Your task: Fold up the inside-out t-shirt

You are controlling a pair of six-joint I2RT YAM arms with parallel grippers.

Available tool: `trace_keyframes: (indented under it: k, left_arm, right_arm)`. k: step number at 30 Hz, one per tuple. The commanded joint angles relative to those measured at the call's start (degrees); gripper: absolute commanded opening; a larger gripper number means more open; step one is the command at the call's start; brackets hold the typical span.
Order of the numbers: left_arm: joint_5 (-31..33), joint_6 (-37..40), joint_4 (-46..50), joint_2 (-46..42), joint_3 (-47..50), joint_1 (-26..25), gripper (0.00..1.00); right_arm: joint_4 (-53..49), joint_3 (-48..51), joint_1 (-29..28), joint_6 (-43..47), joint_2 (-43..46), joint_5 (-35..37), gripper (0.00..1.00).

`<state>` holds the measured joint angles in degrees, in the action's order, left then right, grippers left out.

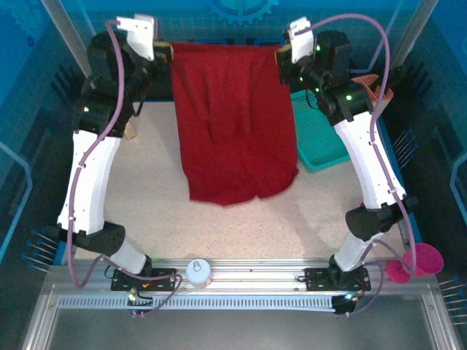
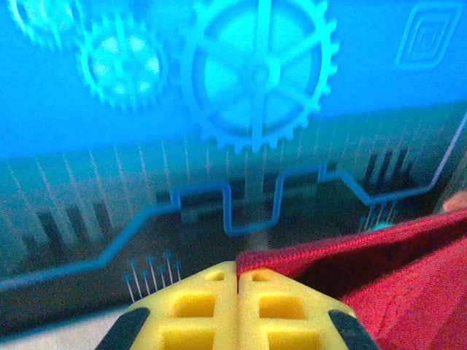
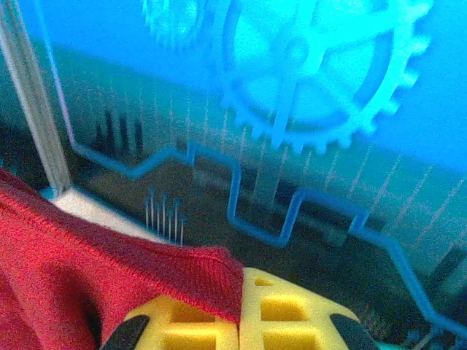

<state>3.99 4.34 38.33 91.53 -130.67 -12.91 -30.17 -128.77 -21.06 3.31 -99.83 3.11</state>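
the shirt [image 1: 233,124] hangs between the left gripper [image 1: 169,52] and right gripper [image 1: 279,55], each clamped on a top corner, its lower edge resting on the counter [image 1: 146,189].

Entry, surroundings. We list one bench [image 1: 146,197], speckled off-white top, evenly lit. We note an aluminium rail [image 1: 248,271] along its near edge. Back wall [image 2: 87,131]: bright blue panel printed with pale gearwheels [image 2: 259,73] above and a stepped circuit line [image 2: 226,211] across a darker band below. Side panels [image 1: 18,44]: likewise blue. We record one metal upright [image 3: 31,109] at each far corner.
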Motion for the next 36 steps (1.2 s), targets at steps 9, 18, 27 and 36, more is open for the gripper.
trace_keyframes:
  k: [9, 18, 27, 36]
  left_arm:
    - [-1.9, 7.6, -7.9, -19.6, 25.9, -2.3, 0.00]
    - [0.5, -21.9, -21.4, -50.7, 94.7, -8.5, 0.00]
    - [-14.0, -46.8, -14.7, -64.1, 109.3, -8.6, 0.56]
    - [-21.5, -37.1, -18.8, -34.8, 89.3, -10.0, 0.52]
  right_arm:
    - [32.6, 29.1, -2.0, 18.8, 19.0, -5.2, 0.00]
    - [36.6, 98.4, -21.4, 55.6, 46.6, 5.8, 0.00]
    - [-0.9, 100.0, -41.3, 42.9, 60.0, 16.2, 0.77]
    - [14.3, 88.4, -29.9, 17.6, 43.6, 0.7, 0.79]
